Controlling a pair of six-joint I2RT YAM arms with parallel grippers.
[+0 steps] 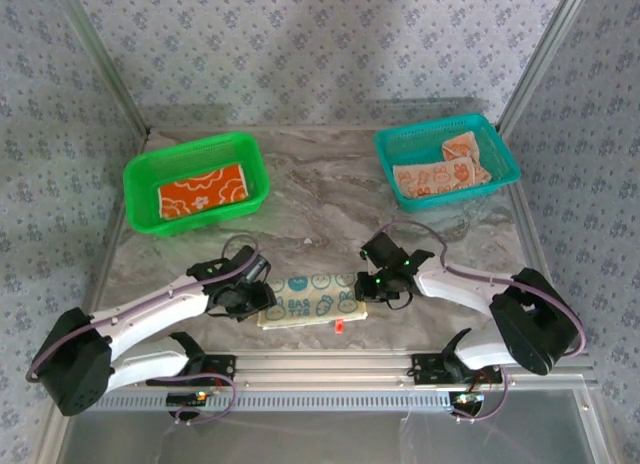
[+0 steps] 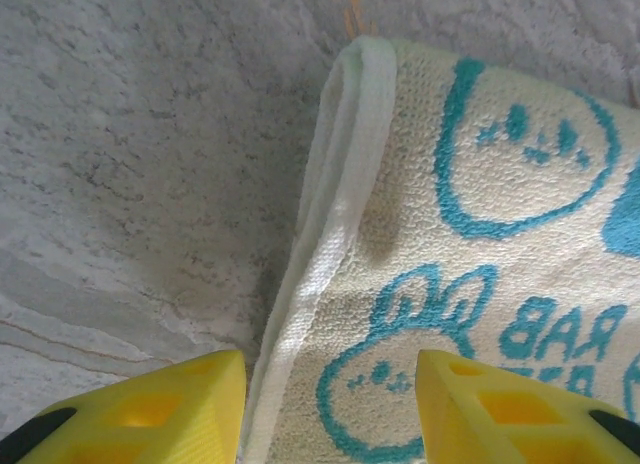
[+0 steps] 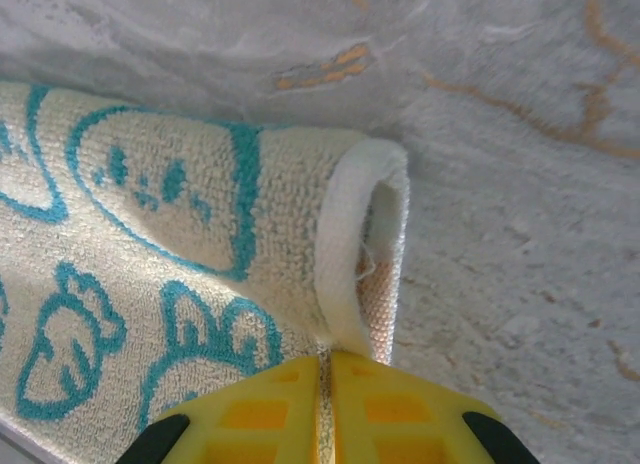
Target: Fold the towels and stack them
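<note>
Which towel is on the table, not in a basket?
The cream bunny-print towel; the orange towel is in the green basket, the peach towels in the teal basket.

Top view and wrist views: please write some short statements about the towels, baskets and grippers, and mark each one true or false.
1. The bunny towel lies on the table between the two grippers. True.
2. The orange towel lies on the table. False: it lies in the green basket.
3. The left gripper has its jaws apart over the bunny towel's left edge. True.
4. The right gripper is wide open. False: its jaws are shut at the bunny towel's right end.
5. The teal basket holds no cloth. False: peach towels lie in it.
</note>
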